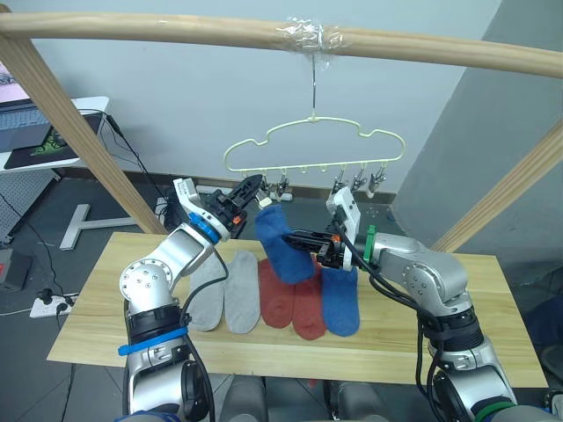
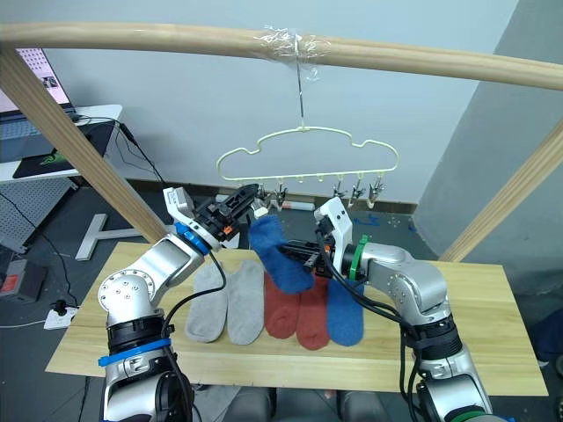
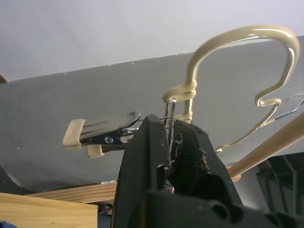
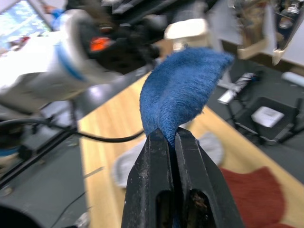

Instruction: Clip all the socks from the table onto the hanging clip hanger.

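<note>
Six socks in all: two light grey socks (image 1: 222, 299), two rust red socks (image 1: 294, 303) and one blue sock (image 1: 340, 303) lying on the tabletop (image 1: 457, 347), plus a second blue sock (image 1: 283, 244) held up in the air. One clip hanger (image 1: 314, 145), one wooden pole (image 1: 176, 33) overhead.

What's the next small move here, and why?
Probably nudge the raised blue fabric sock's top edge into the grey metal clip that the left tool is pinching. The right tool is shut on the sock, whose tip sits just below that clip on the pale yellow wire hanger.
</note>
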`<state>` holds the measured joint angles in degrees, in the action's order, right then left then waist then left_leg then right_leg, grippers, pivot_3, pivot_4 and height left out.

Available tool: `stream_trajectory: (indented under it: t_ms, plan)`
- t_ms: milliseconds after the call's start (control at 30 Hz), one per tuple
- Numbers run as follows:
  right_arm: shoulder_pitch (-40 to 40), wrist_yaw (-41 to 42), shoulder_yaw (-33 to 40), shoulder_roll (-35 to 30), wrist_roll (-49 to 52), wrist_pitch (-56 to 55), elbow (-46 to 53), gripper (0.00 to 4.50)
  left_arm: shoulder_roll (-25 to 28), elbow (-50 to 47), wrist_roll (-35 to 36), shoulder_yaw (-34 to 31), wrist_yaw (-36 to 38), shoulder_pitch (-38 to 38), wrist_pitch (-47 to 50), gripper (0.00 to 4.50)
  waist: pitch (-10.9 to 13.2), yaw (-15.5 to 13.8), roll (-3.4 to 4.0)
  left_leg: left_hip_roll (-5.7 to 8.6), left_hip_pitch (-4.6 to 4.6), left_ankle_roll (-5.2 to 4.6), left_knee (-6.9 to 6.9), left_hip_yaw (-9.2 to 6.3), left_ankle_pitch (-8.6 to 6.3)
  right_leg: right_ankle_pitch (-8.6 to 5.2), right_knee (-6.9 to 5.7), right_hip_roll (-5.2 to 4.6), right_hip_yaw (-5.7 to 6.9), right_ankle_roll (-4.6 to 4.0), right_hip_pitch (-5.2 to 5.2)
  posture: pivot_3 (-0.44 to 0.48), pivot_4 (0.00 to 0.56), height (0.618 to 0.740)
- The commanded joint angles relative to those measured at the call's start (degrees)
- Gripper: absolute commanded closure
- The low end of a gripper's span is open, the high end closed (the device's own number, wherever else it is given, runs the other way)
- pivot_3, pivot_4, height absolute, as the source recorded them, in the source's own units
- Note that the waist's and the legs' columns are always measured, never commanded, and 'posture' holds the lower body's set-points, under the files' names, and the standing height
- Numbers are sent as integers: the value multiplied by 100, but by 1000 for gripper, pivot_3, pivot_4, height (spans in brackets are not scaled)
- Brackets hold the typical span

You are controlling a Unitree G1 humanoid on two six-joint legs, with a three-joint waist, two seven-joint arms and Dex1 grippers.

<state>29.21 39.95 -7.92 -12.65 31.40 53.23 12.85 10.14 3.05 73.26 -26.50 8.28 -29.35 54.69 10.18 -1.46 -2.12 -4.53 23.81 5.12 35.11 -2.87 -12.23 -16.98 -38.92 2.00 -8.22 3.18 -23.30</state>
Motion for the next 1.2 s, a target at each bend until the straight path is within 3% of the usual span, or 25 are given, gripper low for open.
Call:
stream_trajectory:
  t_ms: [33, 1200]
  plan:
    - [99, -2, 168, 44, 352, 98, 294, 4487, 47, -203, 427, -15, -8, -39, 136, 4266, 0, 0, 0, 0, 0, 1, 0, -1, 1, 0, 0, 0, 1, 0, 0, 142, 172, 740]
    - [288, -124, 162, 80, 430, -147, -208, 4487, 125, -368, 920, 175, -238, -80, 0, 4266, 0, -4, 0, 1, 6, 9, 1, -7, 5, 0, 1, -1, 8, 0, 0, 150, 165, 740]
